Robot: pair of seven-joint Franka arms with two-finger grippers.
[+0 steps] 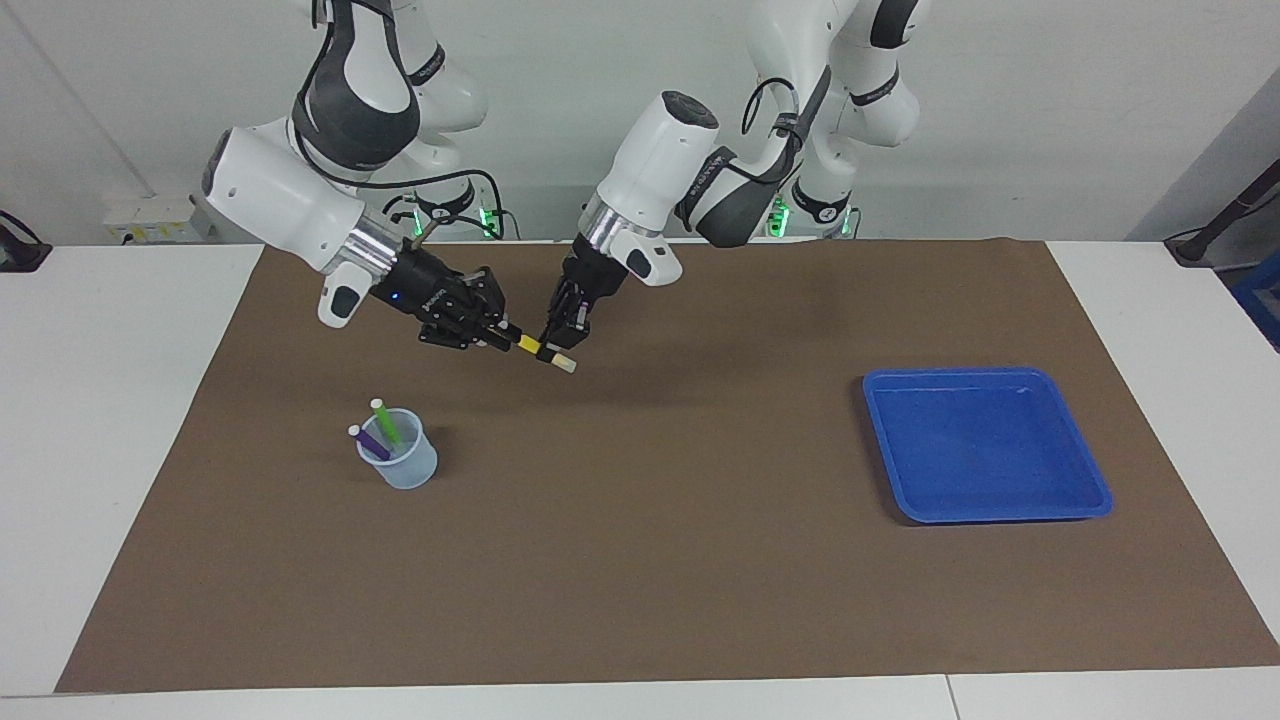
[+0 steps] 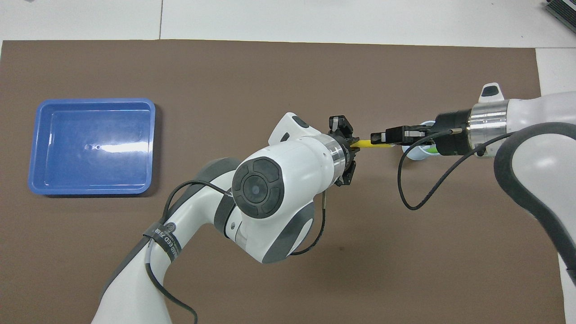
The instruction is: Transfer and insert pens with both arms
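Above the brown mat on the counter (image 1: 640,600), the left tool (image 1: 562,338) and right tool (image 1: 497,338) both clamp the slim yellow pen (image 1: 545,353). The green pen (image 1: 384,420) and purple pen (image 1: 368,440) stand in the translucent plastic cup (image 1: 400,465), well apart from the blue plastic tray (image 1: 985,445).

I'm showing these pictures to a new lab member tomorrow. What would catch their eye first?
Most striking is the handover in mid-air: the left gripper and the right gripper are both shut on the yellow pen, over the brown mat. Next, the pale blue cup toward the right arm's end holds the green pen and the purple pen. The blue tray sits toward the left arm's end.
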